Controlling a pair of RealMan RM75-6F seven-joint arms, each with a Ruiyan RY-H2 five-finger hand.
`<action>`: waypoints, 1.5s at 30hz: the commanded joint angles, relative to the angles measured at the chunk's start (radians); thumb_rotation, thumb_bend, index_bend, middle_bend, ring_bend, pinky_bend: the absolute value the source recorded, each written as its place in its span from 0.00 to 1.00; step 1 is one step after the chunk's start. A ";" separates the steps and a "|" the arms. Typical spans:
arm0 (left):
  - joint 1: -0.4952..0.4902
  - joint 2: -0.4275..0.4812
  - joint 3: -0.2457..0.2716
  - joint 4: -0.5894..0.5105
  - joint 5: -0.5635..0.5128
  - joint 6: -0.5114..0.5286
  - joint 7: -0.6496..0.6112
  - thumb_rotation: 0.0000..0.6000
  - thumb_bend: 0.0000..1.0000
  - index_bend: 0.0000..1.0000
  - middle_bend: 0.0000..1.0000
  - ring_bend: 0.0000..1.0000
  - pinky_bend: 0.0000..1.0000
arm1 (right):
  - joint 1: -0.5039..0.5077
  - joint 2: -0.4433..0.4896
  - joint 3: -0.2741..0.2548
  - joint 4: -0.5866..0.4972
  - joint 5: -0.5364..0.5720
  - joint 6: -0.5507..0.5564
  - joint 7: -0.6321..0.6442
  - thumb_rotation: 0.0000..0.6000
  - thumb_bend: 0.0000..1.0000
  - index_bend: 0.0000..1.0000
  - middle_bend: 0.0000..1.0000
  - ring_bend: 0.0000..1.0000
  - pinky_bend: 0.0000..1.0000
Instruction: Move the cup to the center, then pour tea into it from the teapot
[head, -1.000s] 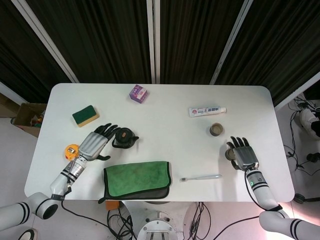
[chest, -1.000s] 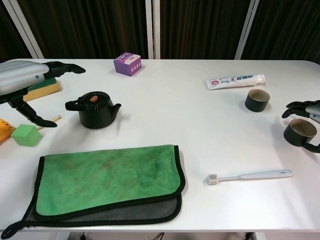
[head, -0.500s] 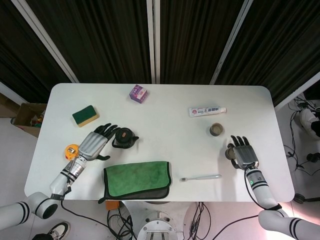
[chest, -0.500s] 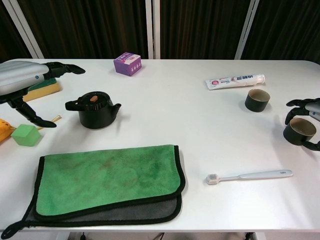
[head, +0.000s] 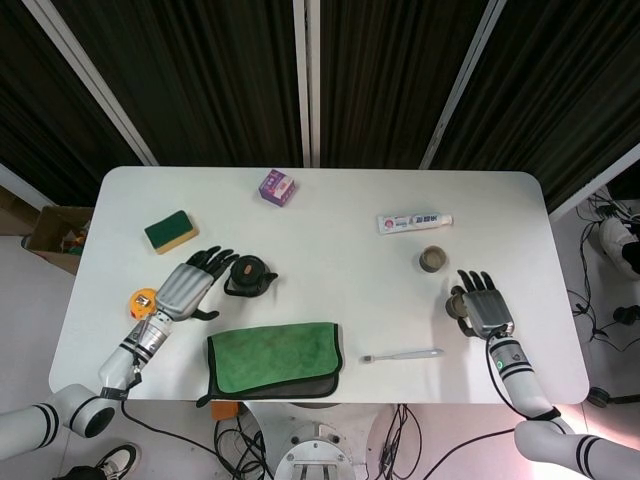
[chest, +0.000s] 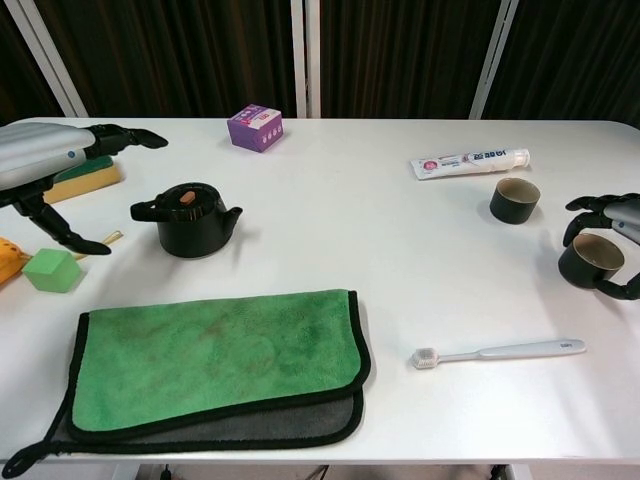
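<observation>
I'm on the first step: getting the cup to the middle. My right hand has its fingers curled around that cup at the right edge of the bench; from the chest view the wrap looks like a hold, with the thumb below and the fingers over the far rim. Whether the cup has lifted off the surface I cannot tell. A second cup stands just up-bench from it, near the toothpaste.

My left hand is spread wide and holds nothing, hovering just left of the teapot without touching it, as far as I can judge.

Next, I reckon, I must carry the cup leftward to the bare middle of the bench, keeping it upright and passing between the toothbrush and the second cup. Then the left hand needs to close on the teapot's handle, which points towards it.

The bench is white and smooth. It also carries a green cloth, a sponge, a purple box and a green cube. Dark curtains hang behind it.
</observation>
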 joint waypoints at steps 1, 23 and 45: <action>0.001 0.002 0.000 0.000 0.001 0.002 -0.003 1.00 0.10 0.05 0.07 0.01 0.15 | 0.005 0.000 0.002 -0.007 -0.006 0.001 0.000 1.00 0.34 0.46 0.06 0.00 0.00; 0.019 0.032 0.012 0.023 0.005 0.009 -0.059 1.00 0.11 0.05 0.07 0.01 0.15 | 0.279 -0.121 0.108 -0.009 -0.018 -0.150 -0.150 1.00 0.34 0.50 0.06 0.00 0.00; 0.031 0.043 0.014 0.036 -0.005 0.004 -0.076 1.00 0.11 0.05 0.07 0.01 0.15 | 0.508 -0.391 0.138 0.280 0.026 -0.281 -0.152 1.00 0.34 0.51 0.05 0.00 0.00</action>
